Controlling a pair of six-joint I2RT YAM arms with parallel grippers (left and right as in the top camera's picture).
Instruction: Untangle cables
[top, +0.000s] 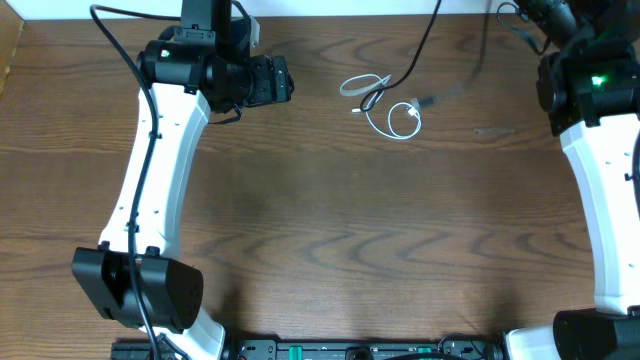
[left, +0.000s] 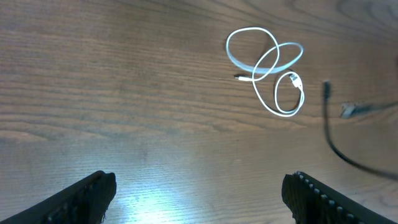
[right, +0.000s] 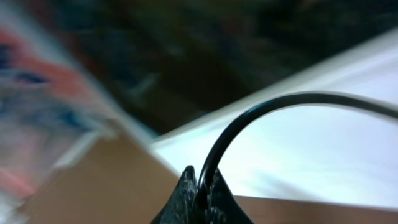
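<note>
Item 1. Dark brown wood-grain worktop (top: 320, 250), seen in the overhead and left wrist views.

Item 2. Thin white cable in three loose overlapping loops (left: 255, 71). It lies flat on the worktop at about 1 o'clock from the centre in the overhead view, with a small plug at each visible end.

Item 3. Thin black cable (top: 428, 40). It runs in from the 12 o'clock edge and curves down towards the white loops. In the overhead view its free end overlaps them. In the left wrist view that end sits apart, at 3 o'clock of the loops. Whether the two cables touch cannot be told.

Item 4. Left gripper (left: 199, 190), at 11 o'clock over the worktop and at 9 o'clock of the white cable. Its jaws are spread wide and released, with nothing between them.

Item 5. Right gripper (right: 200, 186), on the arm at the 2 o'clock corner. Its jaws are clenched on the black cable, which rises from between their tips and arcs to the right. The surroundings in this view are blurred.
</note>
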